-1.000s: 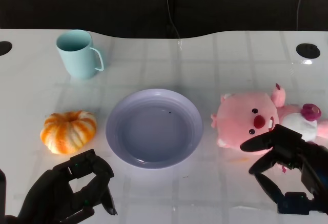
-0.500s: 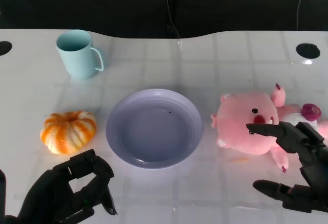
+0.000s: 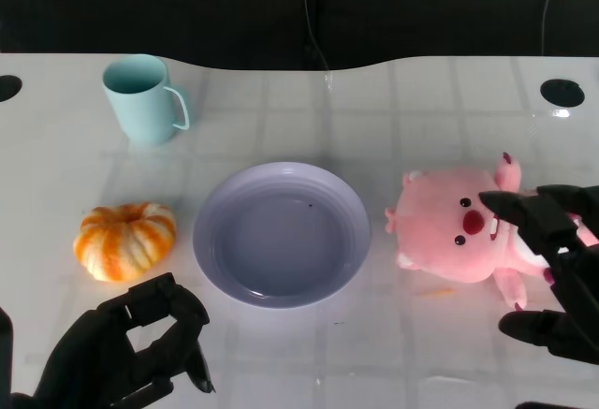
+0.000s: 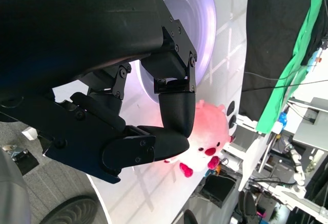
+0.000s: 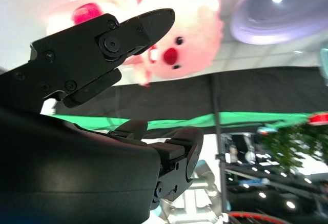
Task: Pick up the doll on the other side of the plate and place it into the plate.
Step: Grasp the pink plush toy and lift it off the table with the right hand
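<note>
Doll [image 3: 454, 233], pink plush, lies on white surface [image 3: 374, 119] just right of lavender plate [image 3: 282, 233], not in it. Right hand [image 3: 552, 273] sits over doll's far-right side, fingers [image 3: 515, 211] spread, upper ones reaching across its body toward the face, thumb apart below; not closed on the doll, and contact is unclear. Right wrist view: doll's face [image 5: 171, 29] past the fingertip, plate rim [image 5: 279, 11] beyond. Left hand [image 3: 131, 348] low at near-left edge, fingers curled in, holding nothing. Orange pumpkin toy [image 3: 124, 240] left of plate, teal mug [image 3: 143, 98] further back left.
</note>
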Controlling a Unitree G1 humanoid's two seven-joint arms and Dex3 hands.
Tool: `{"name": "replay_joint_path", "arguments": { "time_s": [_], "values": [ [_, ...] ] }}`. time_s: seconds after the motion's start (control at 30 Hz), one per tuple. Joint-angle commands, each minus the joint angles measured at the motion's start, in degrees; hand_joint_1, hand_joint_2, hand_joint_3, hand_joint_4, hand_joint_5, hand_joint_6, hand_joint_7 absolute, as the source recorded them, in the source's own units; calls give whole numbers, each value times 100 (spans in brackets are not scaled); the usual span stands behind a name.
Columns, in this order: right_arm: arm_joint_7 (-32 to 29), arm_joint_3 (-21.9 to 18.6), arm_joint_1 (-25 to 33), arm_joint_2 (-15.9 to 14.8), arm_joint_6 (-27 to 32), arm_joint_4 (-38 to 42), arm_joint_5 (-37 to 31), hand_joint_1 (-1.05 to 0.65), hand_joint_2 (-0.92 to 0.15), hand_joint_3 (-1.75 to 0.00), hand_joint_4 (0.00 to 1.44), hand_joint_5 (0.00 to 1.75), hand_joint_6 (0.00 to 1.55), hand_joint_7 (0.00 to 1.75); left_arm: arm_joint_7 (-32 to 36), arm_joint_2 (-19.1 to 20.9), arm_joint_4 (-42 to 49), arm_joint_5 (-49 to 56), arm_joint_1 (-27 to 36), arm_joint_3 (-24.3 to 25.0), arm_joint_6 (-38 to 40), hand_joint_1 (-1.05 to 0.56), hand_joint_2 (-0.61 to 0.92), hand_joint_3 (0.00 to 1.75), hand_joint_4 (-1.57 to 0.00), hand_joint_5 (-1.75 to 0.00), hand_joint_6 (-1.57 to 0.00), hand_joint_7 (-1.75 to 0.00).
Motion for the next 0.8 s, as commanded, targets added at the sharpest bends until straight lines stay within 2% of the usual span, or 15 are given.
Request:
{"name": "replay_joint_path", "arguments": {
  "time_s": [0.03,0.23,0.53,0.8],
  "values": [
    [245,54,-105,-104,334,-139,-235,-61,-74,0,0,65,14,40,98,26,-45,29,50,12,-18,-49,71,63,-74,-168,-75,-126],
    [229,246,-360,-62,756,41,-579,-58,-71,0,0,69,20,33,77,44,-81,22,68,26,-21,-48,73,64,-74,-168,-75,-127],
    [483,427,-788,-202,1185,413,-684,-56,-74,-1,0,56,24,17,36,49,-31,21,36,18,-27,-51,70,64,-75,-168,-76,-127],
    [376,665,-1184,-255,1414,1009,-726,-60,-77,-1,0,53,24,9,49,52,-78,4,59,18,14,-50,72,62,-75,-167,-75,-126]
  ]
}}
